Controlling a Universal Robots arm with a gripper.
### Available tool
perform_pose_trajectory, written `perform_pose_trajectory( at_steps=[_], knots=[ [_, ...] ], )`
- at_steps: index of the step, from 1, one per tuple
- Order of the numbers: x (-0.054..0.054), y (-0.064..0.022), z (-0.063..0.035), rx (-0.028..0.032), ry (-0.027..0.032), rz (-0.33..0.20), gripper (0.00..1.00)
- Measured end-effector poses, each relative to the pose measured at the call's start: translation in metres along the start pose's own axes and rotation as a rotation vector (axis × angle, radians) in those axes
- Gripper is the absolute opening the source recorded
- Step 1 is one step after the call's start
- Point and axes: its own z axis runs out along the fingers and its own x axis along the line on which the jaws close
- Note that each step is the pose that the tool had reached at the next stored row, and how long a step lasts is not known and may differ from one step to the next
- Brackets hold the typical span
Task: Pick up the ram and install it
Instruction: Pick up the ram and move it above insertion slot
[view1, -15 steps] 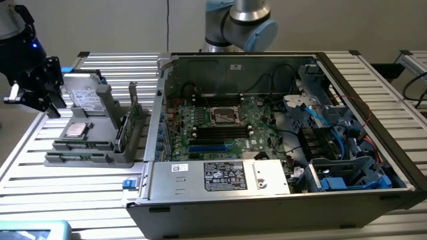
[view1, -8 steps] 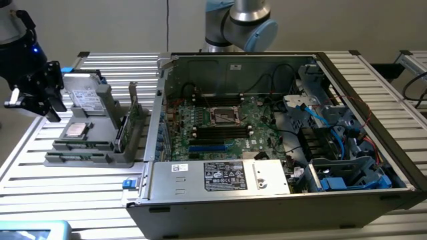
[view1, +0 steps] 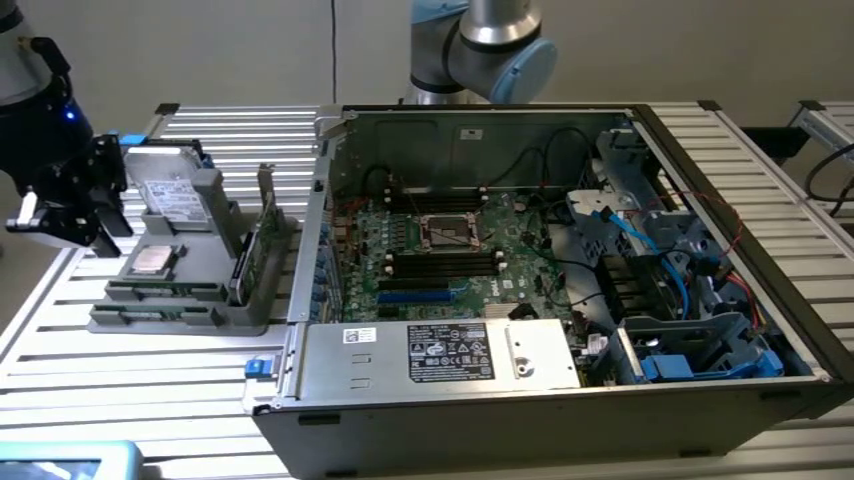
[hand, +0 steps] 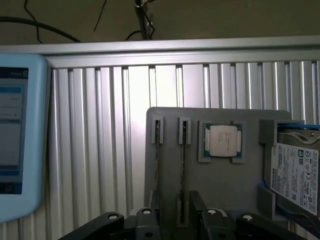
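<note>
Closest to my wrist camera, the gripper (hand: 176, 209) has its black fingers (hand: 198, 206) spread apart, gripping nothing. They sit over the grey holder (hand: 225, 185), one on each side of the slot where the ram (hand: 184, 150) stands on edge; I can't tell whether they touch it. A second stick (hand: 157, 145) sits in the neighbouring slot. On the ram's other side a CPU (hand: 222, 141) lies in its recess, with a hard drive (hand: 295, 175) beyond that. A pale-blue tablet (hand: 20, 135) lies on the slatted table (hand: 100, 125), apart from the holder. From the exterior view I see the gripper hanging at that view's left, just beside the holder. The open PC case (view1: 534, 400) stands on the holder's other side, toward the exterior view's right, with its motherboard (view1: 454, 250) exposed. The ram is not yet in the case.
</note>
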Motion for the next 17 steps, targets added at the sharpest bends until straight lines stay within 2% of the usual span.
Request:
perform_pose_trajectory(
  at_steps=[17],
  knots=[
    [0.004, -0.0027, 0.0296, -0.0002, 0.0006, -0.010, 0.36]
  ],
)
